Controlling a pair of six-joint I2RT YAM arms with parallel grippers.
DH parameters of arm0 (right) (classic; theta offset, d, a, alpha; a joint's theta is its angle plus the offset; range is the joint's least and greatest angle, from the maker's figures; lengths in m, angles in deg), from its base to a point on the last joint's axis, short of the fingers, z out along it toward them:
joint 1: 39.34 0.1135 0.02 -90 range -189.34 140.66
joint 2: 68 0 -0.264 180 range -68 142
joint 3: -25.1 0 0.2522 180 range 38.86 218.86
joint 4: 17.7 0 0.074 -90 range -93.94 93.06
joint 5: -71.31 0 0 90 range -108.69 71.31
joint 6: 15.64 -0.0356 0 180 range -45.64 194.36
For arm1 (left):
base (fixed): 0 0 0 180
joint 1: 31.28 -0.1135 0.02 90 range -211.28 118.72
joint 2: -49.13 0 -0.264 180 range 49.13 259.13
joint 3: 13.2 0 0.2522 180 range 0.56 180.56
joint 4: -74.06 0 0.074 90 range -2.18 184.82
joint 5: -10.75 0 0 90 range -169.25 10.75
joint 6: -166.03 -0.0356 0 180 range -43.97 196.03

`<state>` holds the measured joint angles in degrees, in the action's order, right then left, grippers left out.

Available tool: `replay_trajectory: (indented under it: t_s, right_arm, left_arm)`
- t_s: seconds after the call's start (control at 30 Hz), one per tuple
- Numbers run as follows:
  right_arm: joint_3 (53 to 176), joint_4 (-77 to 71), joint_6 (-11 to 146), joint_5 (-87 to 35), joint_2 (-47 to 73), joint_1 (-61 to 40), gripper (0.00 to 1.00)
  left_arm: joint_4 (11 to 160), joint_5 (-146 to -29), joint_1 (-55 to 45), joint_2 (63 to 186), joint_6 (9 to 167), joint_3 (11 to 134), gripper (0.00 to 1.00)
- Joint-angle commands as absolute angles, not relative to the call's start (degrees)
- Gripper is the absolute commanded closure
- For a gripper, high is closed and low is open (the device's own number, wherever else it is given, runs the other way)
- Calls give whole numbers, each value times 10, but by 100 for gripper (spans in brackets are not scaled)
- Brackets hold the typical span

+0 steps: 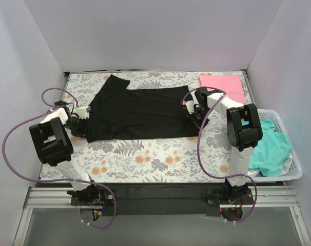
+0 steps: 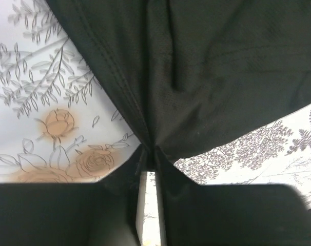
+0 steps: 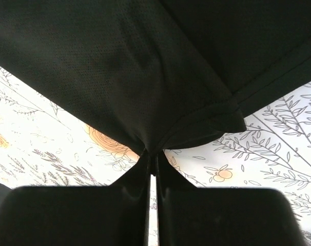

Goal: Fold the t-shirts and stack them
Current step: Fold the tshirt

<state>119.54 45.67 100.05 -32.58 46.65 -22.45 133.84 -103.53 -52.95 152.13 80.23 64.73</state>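
White walls close in a table spread with a floral table cloth [image 1: 145,159]. Stretched across it between the two claws lies the black t-shirt [image 1: 140,113], mostly flat. The left gripper [image 1: 79,122] pinches the shirt's edge at its end — in the left wrist view the fabric [image 2: 196,77] bunches into the nearly closed fingers [image 2: 119,205] and fans out ahead of them. The right gripper [image 1: 195,114] is pressed together on the opposite end, the cloth [image 3: 145,66] gathered to a point at the fingers [image 3: 135,205] with a hemmed corner just to the side. Beyond the right gripper, near the far wall, lies the pink t-shirt [image 1: 223,86] — folded flat. Behind that claw, beside the right arm, the teal t-shirt [image 1: 271,146] sits heaped in a white basket [image 1: 295,169].
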Motion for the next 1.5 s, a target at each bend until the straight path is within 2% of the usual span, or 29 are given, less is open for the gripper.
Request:
replay_trajectory:
  t_s: [0.0, 0.03, 0.43, 0.47, 0.5, 0.53, 0.57, 0.6, 0.63, 0.7, 0.87, 1.2, 1.47]
  right_arm:
    - [1166, 464, 1006, -325, 462, -224, 99]
    - [1161, 466, 1009, -324, 458, -224, 99]
    - [1079, 484, 1040, -301, 373, -216, 99]
    - [1079, 484, 1037, -308, 373, -214, 99]
    - [1082, 484, 1035, -313, 376, -214, 96]
    - [1088, 485, 1033, -319, 377, -212, 88]
    - [1093, 496, 1030, -336, 377, -209, 80]
    - [1097, 500, 1027, -343, 376, -210, 65]
    - [1102, 506, 1025, -349, 371, -209, 60]
    - [1115, 518, 1020, -353, 362, -209, 53]
    - [1137, 525, 1012, -353, 326, -209, 52]
    - [1149, 521, 1005, -348, 330, -205, 64]
    - [1137, 507, 1005, -351, 346, -205, 67]
  left_arm:
    - [1352, -1005, -533, 1520, 800, 638, 97]
    - [1355, -1001, -533, 1510, 800, 636, 100]
    - [1384, -962, -539, 1423, 763, 611, 100]
    - [1383, -966, -539, 1423, 762, 619, 97]
    - [1387, -975, -539, 1427, 762, 624, 86]
    - [1402, -993, -540, 1430, 762, 630, 67]
    - [1408, -1005, -538, 1431, 762, 644, 61]
    - [1415, -1014, -539, 1427, 746, 651, 59]
    - [1427, -1032, -539, 1424, 745, 659, 55]
    - [1436, -1043, -539, 1417, 746, 684, 53]
    - [1458, -1077, -519, 1402, 772, 701, 53]
    - [1382, -1066, -464, 1439, 871, 652, 56]
    - [1362, -1023, -446, 1476, 892, 650, 57]
